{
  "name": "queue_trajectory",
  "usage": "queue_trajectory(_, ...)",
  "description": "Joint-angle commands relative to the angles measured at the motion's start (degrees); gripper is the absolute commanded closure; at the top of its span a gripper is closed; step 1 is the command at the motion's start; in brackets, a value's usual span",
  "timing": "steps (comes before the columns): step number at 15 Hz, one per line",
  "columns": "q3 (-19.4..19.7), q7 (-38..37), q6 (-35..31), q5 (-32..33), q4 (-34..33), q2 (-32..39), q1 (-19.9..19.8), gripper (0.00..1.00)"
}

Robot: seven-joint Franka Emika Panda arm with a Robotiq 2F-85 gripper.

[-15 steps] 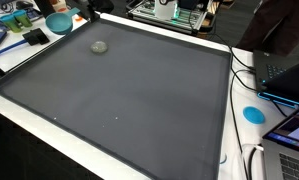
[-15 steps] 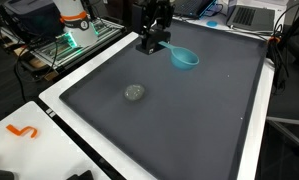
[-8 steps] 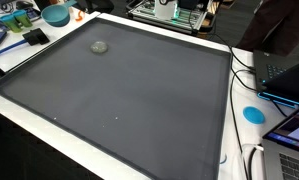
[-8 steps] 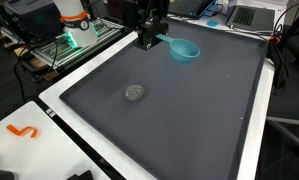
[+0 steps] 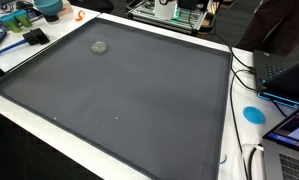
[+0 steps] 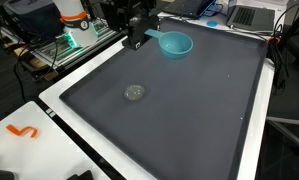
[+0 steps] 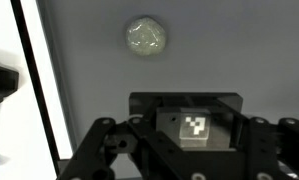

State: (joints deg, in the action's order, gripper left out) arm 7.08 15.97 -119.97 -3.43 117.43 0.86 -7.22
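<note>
From my station, the biggest thing in both exterior views is the dark grey rubber mat, which fills most of the frame inside the white table border. The black Robotiq gripper hangs over the mat's far edge, upper middle of the frame, on the only arm I have.

The relation I am watching is gripper to bowl. The round teal plastic bowl sits directly to the right of the gripper in the picture and touches it on the bowl's left side. I read the jaws as clamped on that near rim or a short stub there, though the contact itself is too small for me to see cleanly. The bowl appears to be carried high above the mat, not resting on it. Its mouth faces up and it looks level. With its handle, it has a long axis, along the handle; the only line that matters runs from the gripper through the bowl's centre, roughly left to right across the frame.

In an exterior view the bowl is half cut off by the upper left edge.

The small crumpled grey-green ball lies on the mat, well apart from the bowl and below it in the frame. In the wrist view it lies above the fingers, upper middle.
</note>
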Motion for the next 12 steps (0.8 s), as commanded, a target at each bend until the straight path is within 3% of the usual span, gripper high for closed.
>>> queue_trajectory(1, 1.8, 6.4, -0.2, -6.0, 2.3, -2.4, -1.8, 0.72)
queue_trajectory(12, 7.0, 23.2, 1.0, -20.7, 4.2, -1.7, -6.0, 0.72)
